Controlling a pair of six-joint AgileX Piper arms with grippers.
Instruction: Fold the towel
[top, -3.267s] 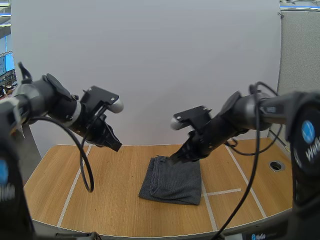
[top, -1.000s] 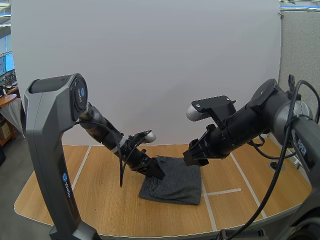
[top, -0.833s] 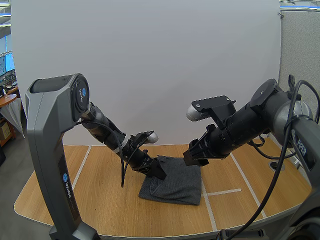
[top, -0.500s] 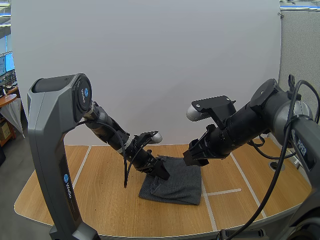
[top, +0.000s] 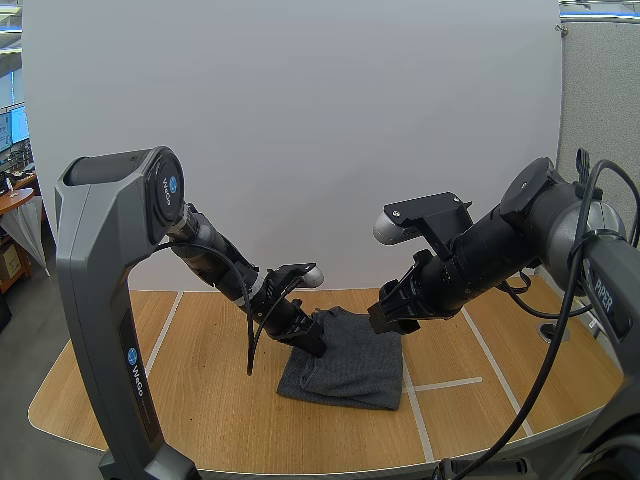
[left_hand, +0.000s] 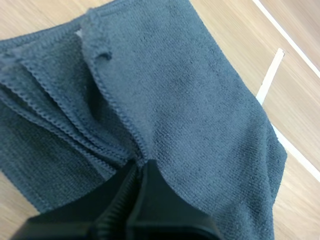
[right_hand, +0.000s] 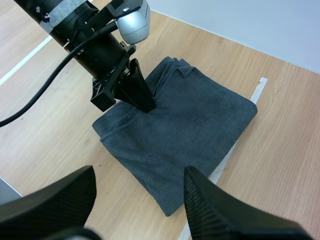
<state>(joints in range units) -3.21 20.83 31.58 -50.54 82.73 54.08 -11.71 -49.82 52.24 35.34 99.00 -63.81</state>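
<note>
On the table (top: 200, 390), high view: the grey towel (top: 350, 365) lies near the middle as a folded, roughly square stack. The left gripper (top: 315, 345) is down at the stack's far left edge. The right gripper (top: 380, 318) hangs just above the far right corner, apart from the cloth. Judgement: the left arm has the working role, and the right is parked clear so that it does not pin the cloth.

Over the stack, left wrist view: the left gripper (left_hand: 137, 167) has its fingers pressed together. The stitched hem of the top layer of the towel (left_hand: 200, 110) runs straight into the tips, and the layers beneath fan out beside them. Creases gather toward the tips, so I judge one layer to be pinched, taken at the hem, where a single ply can be separated.

Above the near edge, right wrist view: the right gripper (right_hand: 140, 175) has its fingers spread wide with nothing between them. Beyond it, the left gripper (right_hand: 147, 105) is planted on the towel (right_hand: 200, 120) near the open-edged side. The towel lies flat on the table (right_hand: 280, 150), partly over a white tape mark.
</note>
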